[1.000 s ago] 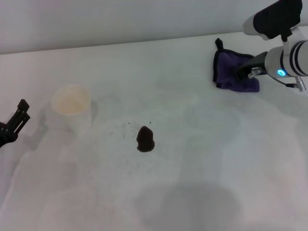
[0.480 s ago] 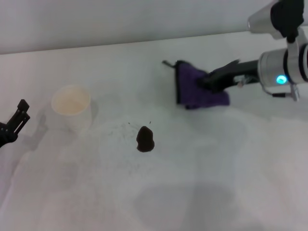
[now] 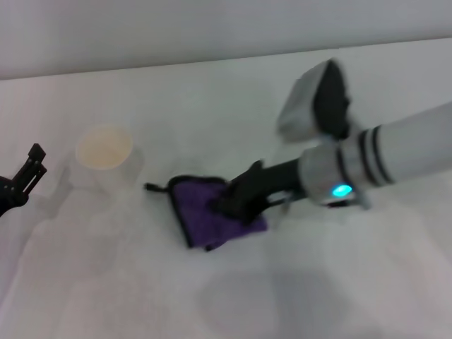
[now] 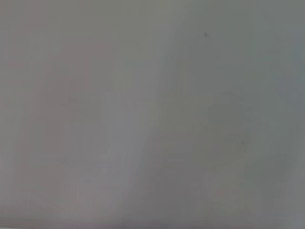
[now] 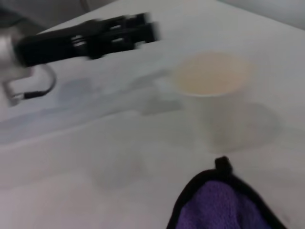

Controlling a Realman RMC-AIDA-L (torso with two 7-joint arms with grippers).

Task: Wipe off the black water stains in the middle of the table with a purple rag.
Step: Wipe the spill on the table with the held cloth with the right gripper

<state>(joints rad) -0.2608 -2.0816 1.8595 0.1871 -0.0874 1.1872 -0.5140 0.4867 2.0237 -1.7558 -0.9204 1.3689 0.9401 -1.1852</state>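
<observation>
The purple rag (image 3: pixel 205 212) with black edging lies flattened on the white table (image 3: pixel 212 92) at its middle. My right gripper (image 3: pixel 234 200) is shut on the rag's right side and presses it onto the tabletop. The black water stains are hidden; the rag covers the spot where they were. A corner of the rag with its black loop shows in the right wrist view (image 5: pixel 221 202). My left gripper (image 3: pixel 32 166) is parked open and empty at the table's far left; it also shows in the right wrist view (image 5: pixel 143 29).
A white paper cup (image 3: pixel 106 157) stands upright left of the rag, about a hand's width from its loop; it also shows in the right wrist view (image 5: pixel 217 93). The left wrist view shows only plain pale surface.
My right gripper has carried the rag from the back right of the table, left and toward me, onto the middle. The stain, visible before, is now under the rag. The left arm has not moved.
</observation>
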